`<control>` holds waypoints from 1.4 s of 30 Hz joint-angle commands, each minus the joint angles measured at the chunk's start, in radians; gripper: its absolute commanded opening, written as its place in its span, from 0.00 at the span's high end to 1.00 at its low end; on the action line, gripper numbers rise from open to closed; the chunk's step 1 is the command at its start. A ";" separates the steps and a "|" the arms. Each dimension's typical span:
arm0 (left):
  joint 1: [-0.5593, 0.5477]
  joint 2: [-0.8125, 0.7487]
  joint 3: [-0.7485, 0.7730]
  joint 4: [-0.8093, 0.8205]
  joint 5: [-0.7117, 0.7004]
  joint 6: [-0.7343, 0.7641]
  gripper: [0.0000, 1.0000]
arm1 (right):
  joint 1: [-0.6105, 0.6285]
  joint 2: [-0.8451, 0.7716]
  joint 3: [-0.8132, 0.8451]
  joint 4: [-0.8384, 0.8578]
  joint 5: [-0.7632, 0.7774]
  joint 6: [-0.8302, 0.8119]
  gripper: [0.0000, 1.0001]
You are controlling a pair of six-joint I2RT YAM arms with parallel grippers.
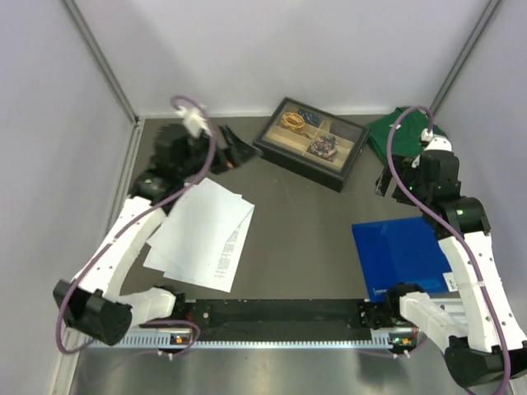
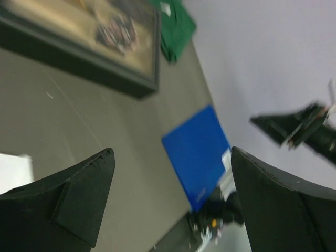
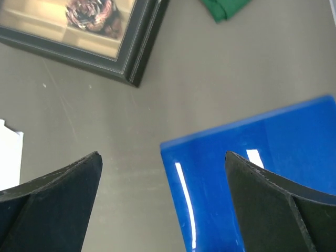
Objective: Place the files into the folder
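The files (image 1: 202,234) are a loose fan of white printed sheets lying on the table's left side; one corner shows in the left wrist view (image 2: 13,170) and in the right wrist view (image 3: 9,157). The folder (image 1: 399,251) is bright blue, closed and flat at the right front, and also shows in the left wrist view (image 2: 197,149) and the right wrist view (image 3: 252,173). My left gripper (image 1: 245,154) is open and empty, raised beyond the files' far edge (image 2: 172,152). My right gripper (image 1: 384,181) is open and empty, above the folder's far left corner (image 3: 161,155).
A black-framed compartment tray (image 1: 311,141) holding jewellery stands at the back centre. A green folded shirt (image 1: 403,127) lies at the back right, behind the right arm. White walls close in on three sides. A black rail (image 1: 280,313) runs along the near edge.
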 commanded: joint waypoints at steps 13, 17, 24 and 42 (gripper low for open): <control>-0.678 0.702 -0.300 1.019 -0.141 -0.354 0.18 | -0.009 -0.072 0.020 -0.050 -0.148 -0.064 0.01; -0.750 0.851 -0.262 1.079 -0.200 -0.431 0.25 | -0.007 -0.112 0.017 -0.067 -0.149 -0.064 0.01; -0.854 0.945 -0.263 1.134 -0.284 -0.540 0.42 | -0.007 -0.135 -0.003 -0.073 -0.122 -0.075 0.01; -1.000 1.124 -0.274 1.435 -0.257 -0.841 0.57 | -0.009 -0.160 -0.046 -0.044 -0.127 -0.056 0.01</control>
